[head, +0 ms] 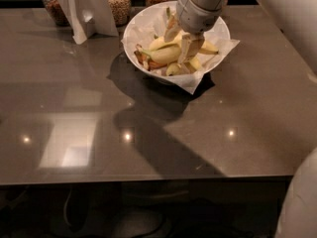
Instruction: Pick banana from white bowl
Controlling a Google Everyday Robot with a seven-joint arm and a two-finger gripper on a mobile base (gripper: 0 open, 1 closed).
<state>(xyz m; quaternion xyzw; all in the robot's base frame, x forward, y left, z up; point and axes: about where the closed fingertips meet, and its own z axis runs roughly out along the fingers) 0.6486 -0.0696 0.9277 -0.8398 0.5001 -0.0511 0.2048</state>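
Note:
The white bowl stands at the back of the table, lined with crumpled white paper whose corners hang over the rim. Several bananas lie in it. The banana, long, pale yellow and with a greenish stem end pointing left, lies across the middle of the bowl. My gripper reaches down into the bowl from the upper right and sits right at the banana's right half, covering part of it. Shorter bananas lie beside and under it.
Glass jars with grains stand along the table's back edge, left of the bowl. A white paper stand is at the back left. My arm's wide white body fills the right side. The table's front edge runs across the lower part.

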